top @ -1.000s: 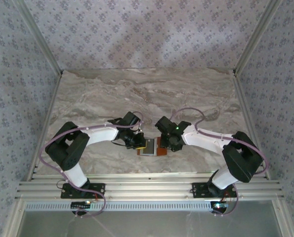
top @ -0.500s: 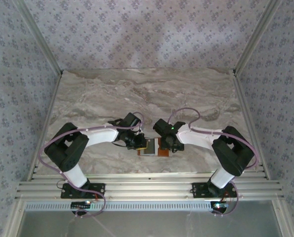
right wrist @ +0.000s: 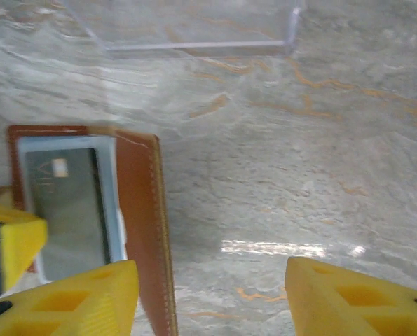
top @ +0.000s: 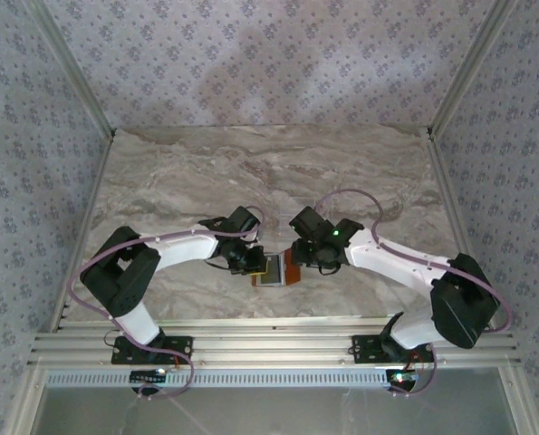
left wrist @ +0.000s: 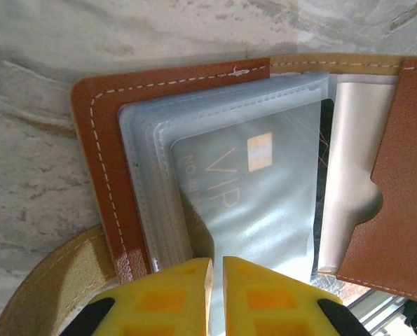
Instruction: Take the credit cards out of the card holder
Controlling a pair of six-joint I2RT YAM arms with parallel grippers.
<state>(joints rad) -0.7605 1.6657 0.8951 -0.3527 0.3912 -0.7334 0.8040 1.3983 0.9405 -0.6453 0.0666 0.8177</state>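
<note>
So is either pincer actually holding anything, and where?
Left pincer pinches the edge of the clear sleeve over the grey card in the card holder; right pincer is open, holding nothing.

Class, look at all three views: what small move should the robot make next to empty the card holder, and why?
Probably slide the open right gripper sideways over the card holder. In its wrist view the holder lies left of the gap between its fingers. The VIP card sits in its clear sleeve, and the left gripper is closed at the sleeve's edge.

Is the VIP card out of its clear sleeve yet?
No, the VIP card lies inside the clear sleeve of the open wallet.
</note>
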